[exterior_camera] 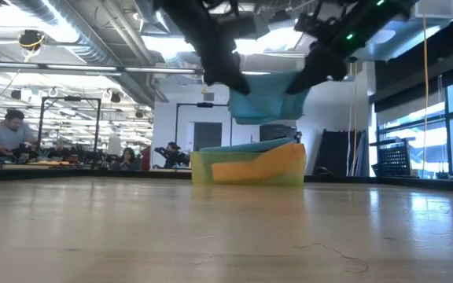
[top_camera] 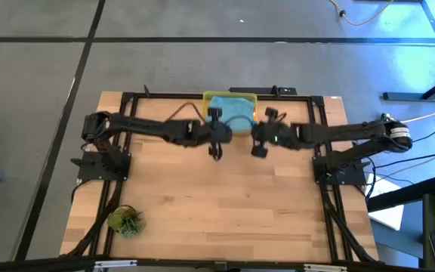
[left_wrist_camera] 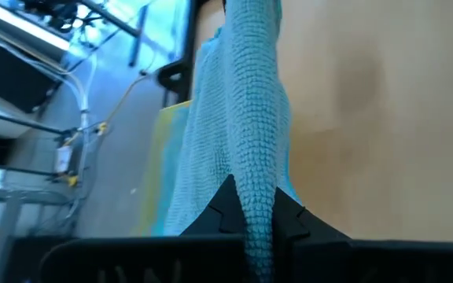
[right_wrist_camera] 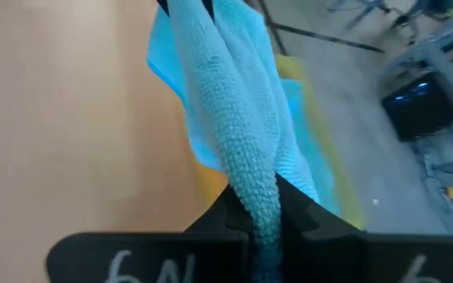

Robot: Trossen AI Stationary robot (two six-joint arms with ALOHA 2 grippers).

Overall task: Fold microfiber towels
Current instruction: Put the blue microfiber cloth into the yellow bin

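— What is the teal-blue towel (left_wrist_camera: 242, 126) made of?
— Soft cloth with a fine nubbly, looped weave; matt, no shine. It bunches into rope-like folds where the dark fingers (right_wrist_camera: 297, 208) pinch it.
— And those fingers?
— Matt black, smooth, looks like hard plastic.
— The table (top_camera: 225, 204)?
— Pale wood planks with visible grain, smooth with a slight satin sheen in the low view, edged by a black metal frame (top_camera: 327, 189).
— The yellow bin (exterior_camera: 250, 167)?
— Translucent plastic, smooth and faintly glossy; an orange cloth (exterior_camera: 238, 170) shows through its wall.
— The plant tuft (top_camera: 124, 221)?
— Rough and wispy, matt green
— The floor (top_camera: 36, 75)?
— Grey, dull, like sealed concrete
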